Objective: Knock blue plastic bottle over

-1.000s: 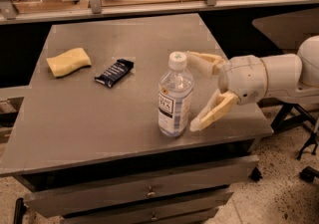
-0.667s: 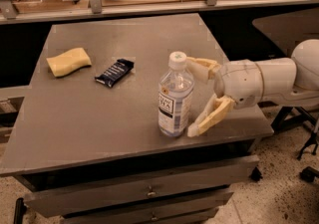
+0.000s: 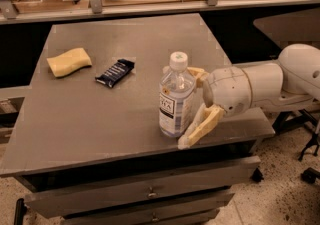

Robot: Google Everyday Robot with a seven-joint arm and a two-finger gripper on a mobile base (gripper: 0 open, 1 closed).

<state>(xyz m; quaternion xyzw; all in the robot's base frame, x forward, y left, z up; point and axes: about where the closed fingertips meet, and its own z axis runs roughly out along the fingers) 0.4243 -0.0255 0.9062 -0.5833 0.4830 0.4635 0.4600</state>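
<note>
One smooth blue plastic bottle [image 3: 176, 103] upright | tan claw [image 3: 188, 108] spread beside it

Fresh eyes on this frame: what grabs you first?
The blue plastic bottle stands upright near the front right edge of the table. The open claw reaches in from the right, one finger behind the bottle and one in front. Towards the back left lie a yellow sponge and a dark snack wrapper.

The grey surface [image 3: 100, 119] is occupied by a yellow sponge [image 3: 69, 62], a dark snack wrapper [image 3: 115, 72] and the upright blue plastic bottle [image 3: 176, 101]; the tool [image 3: 190, 108] is held spread apart just beside the bottle.
</note>
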